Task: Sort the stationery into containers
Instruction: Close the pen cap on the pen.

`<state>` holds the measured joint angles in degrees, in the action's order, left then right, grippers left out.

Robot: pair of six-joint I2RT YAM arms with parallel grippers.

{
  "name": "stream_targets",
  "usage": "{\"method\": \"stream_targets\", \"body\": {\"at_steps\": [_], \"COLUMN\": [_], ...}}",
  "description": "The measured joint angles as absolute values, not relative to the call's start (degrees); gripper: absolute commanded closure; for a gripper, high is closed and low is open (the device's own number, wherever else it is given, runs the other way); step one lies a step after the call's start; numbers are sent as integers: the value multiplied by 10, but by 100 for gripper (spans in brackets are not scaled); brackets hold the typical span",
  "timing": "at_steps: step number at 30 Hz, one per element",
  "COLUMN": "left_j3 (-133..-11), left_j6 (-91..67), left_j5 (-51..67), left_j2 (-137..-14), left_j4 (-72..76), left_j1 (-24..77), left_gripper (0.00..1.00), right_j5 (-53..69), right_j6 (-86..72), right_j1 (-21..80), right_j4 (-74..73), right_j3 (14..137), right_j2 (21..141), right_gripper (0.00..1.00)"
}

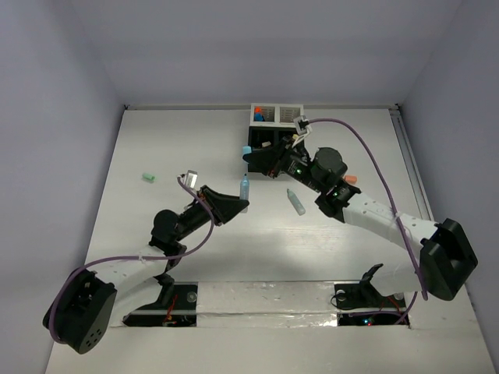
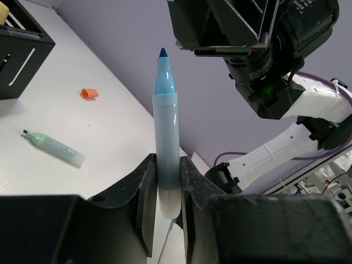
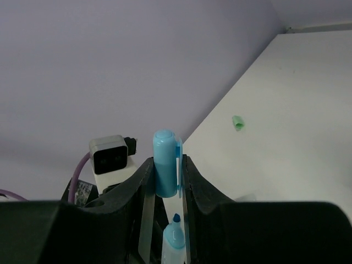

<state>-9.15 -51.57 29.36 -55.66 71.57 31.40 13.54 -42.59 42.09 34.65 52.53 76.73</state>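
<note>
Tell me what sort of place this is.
Probably a lab robot test cell: a white table boxed in by plain lavender walls, with a small organizer at the far edge.

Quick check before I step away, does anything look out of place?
Yes, pens are uncapped. The left end effector grips a blue highlighter with its tip bare; the right end effector holds a blue cap. A green highlighter lies uncapped, a green cap and orange cap loose.

The blue highlighter at centre frame is frosted pale blue with a darker tip; the blue cap is sky blue; at right lie a mint green highlighter and an orange cap; the box is half black, half white.
</note>
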Motion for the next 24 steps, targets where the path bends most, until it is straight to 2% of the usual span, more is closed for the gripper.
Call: {"method": "stream_targets", "body": {"at_steps": [24], "left_j3": [-112], "left_j6": [-511], "left_j5": [294], "left_j2": [-563], "left_j4": [726], "left_j1": [314], "left_gripper": [100], "right_j5": [167], "right_j6": [-440], "right_j1": [432], "right_j4": [382], "right_j3": [497], "right_j2": [781], "right_gripper": [100]}}
